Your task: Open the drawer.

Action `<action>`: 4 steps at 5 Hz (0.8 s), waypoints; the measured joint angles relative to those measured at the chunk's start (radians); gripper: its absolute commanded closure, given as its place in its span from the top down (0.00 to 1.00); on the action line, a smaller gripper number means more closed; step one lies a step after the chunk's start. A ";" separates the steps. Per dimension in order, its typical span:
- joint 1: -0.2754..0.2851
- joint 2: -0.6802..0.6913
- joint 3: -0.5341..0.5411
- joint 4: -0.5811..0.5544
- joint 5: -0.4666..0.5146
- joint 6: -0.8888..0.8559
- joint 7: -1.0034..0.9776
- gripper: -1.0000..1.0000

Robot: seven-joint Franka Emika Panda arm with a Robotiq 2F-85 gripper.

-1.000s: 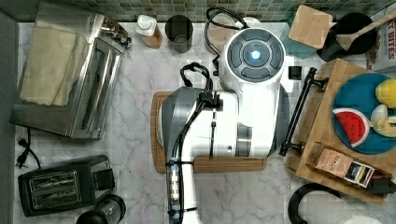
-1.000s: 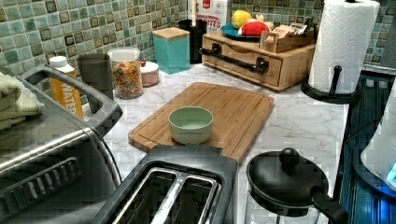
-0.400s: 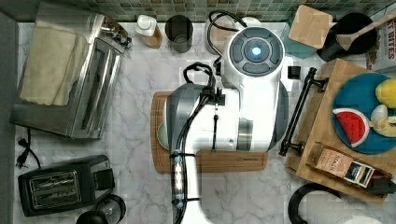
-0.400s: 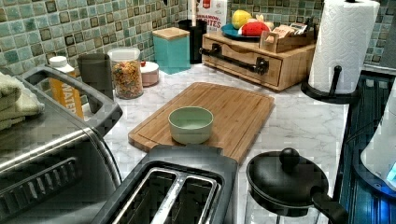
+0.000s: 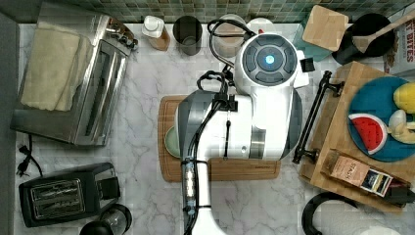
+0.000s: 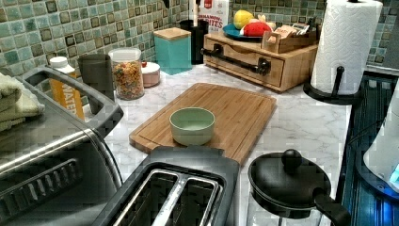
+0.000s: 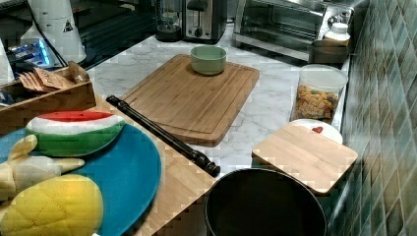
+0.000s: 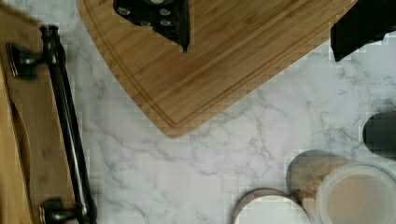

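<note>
White arm no nearer drawer handle.

On the white marble surface I see a pale green bowl resting on the brown wooden cutting board. Far behind it, the light bamboo drawer with its black bar handle is closed, left of the paper towel roll.

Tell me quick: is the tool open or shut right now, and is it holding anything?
Tool: open and holding nothing, its fingers wide apart above the cutting board, clear of the drawer handle.
</note>
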 measured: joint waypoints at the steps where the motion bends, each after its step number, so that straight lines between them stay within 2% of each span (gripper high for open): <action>1: -0.001 -0.002 -0.022 -0.052 0.000 0.067 -0.107 1.00; 2: -0.010 0.002 -0.048 -0.087 -0.022 0.071 -0.113 1.00; 4: -0.061 0.017 -0.085 -0.140 -0.093 0.163 -0.113 1.00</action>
